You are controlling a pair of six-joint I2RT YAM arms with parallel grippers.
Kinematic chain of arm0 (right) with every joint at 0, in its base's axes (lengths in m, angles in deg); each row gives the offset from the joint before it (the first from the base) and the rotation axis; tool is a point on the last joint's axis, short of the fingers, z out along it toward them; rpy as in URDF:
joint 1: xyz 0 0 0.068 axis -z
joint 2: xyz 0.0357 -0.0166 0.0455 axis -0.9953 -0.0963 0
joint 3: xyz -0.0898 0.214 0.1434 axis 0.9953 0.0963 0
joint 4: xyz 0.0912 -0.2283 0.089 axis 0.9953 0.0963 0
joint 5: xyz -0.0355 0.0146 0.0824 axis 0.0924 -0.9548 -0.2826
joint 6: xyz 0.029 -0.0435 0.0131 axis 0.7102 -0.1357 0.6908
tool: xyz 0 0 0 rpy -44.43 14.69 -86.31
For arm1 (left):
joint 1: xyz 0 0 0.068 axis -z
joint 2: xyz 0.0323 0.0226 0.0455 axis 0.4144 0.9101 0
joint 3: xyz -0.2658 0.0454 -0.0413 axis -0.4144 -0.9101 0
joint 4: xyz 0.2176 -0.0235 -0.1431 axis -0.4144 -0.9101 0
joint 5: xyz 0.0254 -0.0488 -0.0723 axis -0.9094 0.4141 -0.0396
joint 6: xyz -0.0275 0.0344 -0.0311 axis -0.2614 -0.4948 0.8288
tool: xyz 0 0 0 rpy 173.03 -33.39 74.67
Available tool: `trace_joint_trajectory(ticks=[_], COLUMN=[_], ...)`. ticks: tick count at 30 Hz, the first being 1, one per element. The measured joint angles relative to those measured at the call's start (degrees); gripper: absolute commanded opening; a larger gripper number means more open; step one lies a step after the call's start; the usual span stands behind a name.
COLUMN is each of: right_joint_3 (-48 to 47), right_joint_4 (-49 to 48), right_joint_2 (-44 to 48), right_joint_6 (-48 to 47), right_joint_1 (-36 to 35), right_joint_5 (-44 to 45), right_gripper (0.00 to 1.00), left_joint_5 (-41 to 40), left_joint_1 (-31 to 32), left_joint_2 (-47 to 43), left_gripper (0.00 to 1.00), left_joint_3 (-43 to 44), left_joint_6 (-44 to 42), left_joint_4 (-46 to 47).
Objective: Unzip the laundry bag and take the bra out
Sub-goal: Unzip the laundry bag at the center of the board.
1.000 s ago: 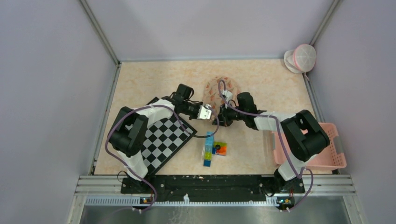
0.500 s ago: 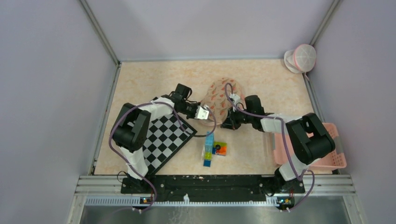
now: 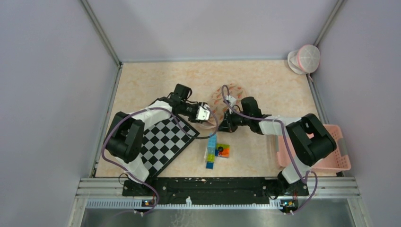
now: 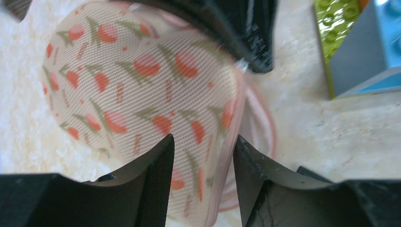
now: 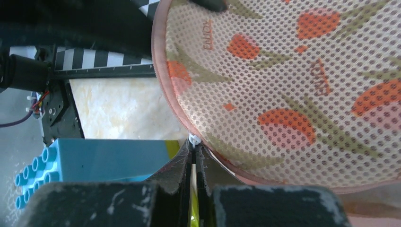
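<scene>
- The round mesh laundry bag (image 4: 137, 94), printed with orange tulips, lies on the desk (image 3: 156, 85) near its middle, between the two arms. From above, the arms and a cable cover most of it.
- The left end effector (image 4: 203, 139) has its fingers apart. The bag's pink-piped edge lies in the gap between them, and I cannot tell whether either finger touches the fabric.
- The right end effector (image 5: 193, 146) is pinched together on a small white zipper pull (image 5: 192, 138) at the bag's rim. Only the tip of the pull shows beyond the fingers.
- The wrist views cut the bag off, so the state of the zip cannot be made out. Nothing inside shows through the mesh.
- Toy building blocks (image 3: 215, 151) in blue, green and orange lie just nearer the arm bases than the bag.
- A checkerboard (image 3: 163, 142) lies left of the blocks, partly under the left arm.
- A pink basket (image 3: 331, 156) sits at the right edge, partly hidden by the right arm.
- A round pink-and-white mesh item (image 3: 305, 59) stands at the far right corner, too small to identify.
</scene>
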Motion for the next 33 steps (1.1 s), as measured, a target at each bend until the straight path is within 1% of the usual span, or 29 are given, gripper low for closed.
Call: trace_joint_trajectory(ticks=[2,4,5,8,12,13,18,25,28,29,30,31,33], right_joint_3=[-1.0,-1.7,-2.0,-2.2,-2.2,-2.2,-1.6,0.8,0.9,0.9,0.9,0.9,0.9], right_joint_4=[-0.9,-1.5,-1.9,-2.2,-1.8,-1.6,-0.7,1.8,2.4,2.4,2.2,2.1,1.7], right_joint_2=[-1.0,-1.9,-2.2,-2.6,-2.6,-2.6,-1.7,0.2,0.2,0.2,0.2,0.2,0.2], right_joint_6=[1.1,1.8,2.0,2.4,2.1,2.1,1.1,-2.1,-2.4,-2.3,-2.2,-2.1,-1.5], right_joint_1=[0.0,0.0,0.0,-0.2,-0.2,-0.2,1.4,6.2,6.5,6.4,6.4,6.4,5.9], right_joint_5=[0.0,0.0,0.0,0.1,0.1,0.0,-0.1,-0.3,-0.6,-0.7,-0.8,-0.8,-0.8], right_gripper=[0.00,0.00,0.00,0.00,0.00,0.00,0.00,0.00,0.00,0.00,0.00,0.00,0.00], left_joint_5=[0.5,0.6,0.6,0.5,-0.4,-0.8,-1.8,-2.1,-2.3,-2.5,-2.4,-2.3,-2.1], left_joint_1=[0.9,1.5,1.8,2.6,2.8,2.8,2.3,-0.1,-1.2,-1.5,-1.8,-1.9,-1.9], left_joint_2=[-0.7,-0.7,-0.7,-0.7,-0.4,-0.3,0.5,2.3,3.4,3.6,3.6,3.6,3.6], left_gripper=[0.54,0.50,0.45,0.20,0.01,0.00,0.00,0.00,0.00,0.11,0.19,0.33,0.41], left_joint_3=[-0.9,-1.5,-1.9,-2.1,-2.1,-2.1,-2.1,-2.0,-1.3,-1.0,-0.7,-0.4,-0.1], left_joint_6=[0.9,1.3,1.6,2.0,2.7,2.7,1.9,-0.3,-0.8,-1.0,-1.3,-1.7,-1.9], left_joint_4=[0.1,0.1,0.0,-0.1,-0.2,-0.1,-0.2,-0.1,-0.2,-0.3,-0.5,-0.5,-0.6])
